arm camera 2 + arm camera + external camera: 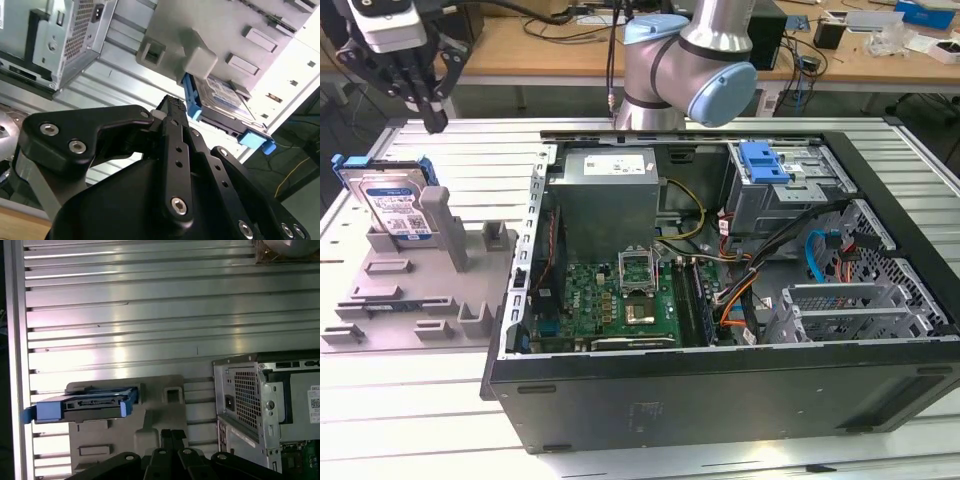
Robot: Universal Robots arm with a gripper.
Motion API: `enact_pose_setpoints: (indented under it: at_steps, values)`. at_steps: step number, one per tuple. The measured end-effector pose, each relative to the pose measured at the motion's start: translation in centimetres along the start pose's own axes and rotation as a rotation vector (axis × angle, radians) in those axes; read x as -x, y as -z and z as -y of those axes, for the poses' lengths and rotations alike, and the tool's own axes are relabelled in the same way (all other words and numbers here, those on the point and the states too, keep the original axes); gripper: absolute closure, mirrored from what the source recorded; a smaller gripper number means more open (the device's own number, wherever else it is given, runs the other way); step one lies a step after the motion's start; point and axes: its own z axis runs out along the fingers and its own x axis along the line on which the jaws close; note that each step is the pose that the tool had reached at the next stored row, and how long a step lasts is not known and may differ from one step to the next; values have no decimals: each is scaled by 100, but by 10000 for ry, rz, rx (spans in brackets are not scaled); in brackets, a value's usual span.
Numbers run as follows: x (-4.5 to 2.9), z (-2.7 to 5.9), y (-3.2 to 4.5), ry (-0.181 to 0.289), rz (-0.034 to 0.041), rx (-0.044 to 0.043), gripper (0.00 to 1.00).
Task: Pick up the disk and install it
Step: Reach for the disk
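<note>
The disk [392,200] is a silver drive with a white-and-blue label in a blue carrier. It stands on edge, leaning in a grey holder [420,290] on the exterior view's left. My gripper [435,122] hangs above and behind the disk, apart from it, with its black fingers together and nothing between them. In the second wrist view the fingertips [172,106] sit short of the disk [225,100]. In the first wrist view the disk [82,407] is edge-on, off to one side of the gripper [172,436].
An open black computer case [720,400] fills the table's middle and the exterior view's right, with a grey power supply [610,195], motherboard [620,300] and a drive bay with a blue latch [765,160]. The ribbed metal table [400,420] lies around it. A wooden bench [550,45] stands behind.
</note>
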Motion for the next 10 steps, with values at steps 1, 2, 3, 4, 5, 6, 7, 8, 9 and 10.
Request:
enact_pose_setpoints:
  at_steps: [1, 2, 3, 4, 5, 6, 7, 8, 9, 10]
  values:
    - [-37, -10, 0, 1, 0, 0, 89]
    - [-62, -16, 0, 1, 0, 0, 89]
    - [-105, -26, 1, 2, 0, 0, 89]
    - [-133, -34, 2, 1, 0, 0, 89]
    - [-177, -45, 2, -1, 0, 0, 89]
    - [-206, -53, 2, 0, 0, 0, 89]
    - [-240, -62, 3, 1, 0, 0, 89]
    - [-270, -69, 3, 2, 0, 1, 89]
    - [-302, -77, 3, 2, 0, 0, 89]
    - [-332, -85, 3, 0, 0, 0, 89]
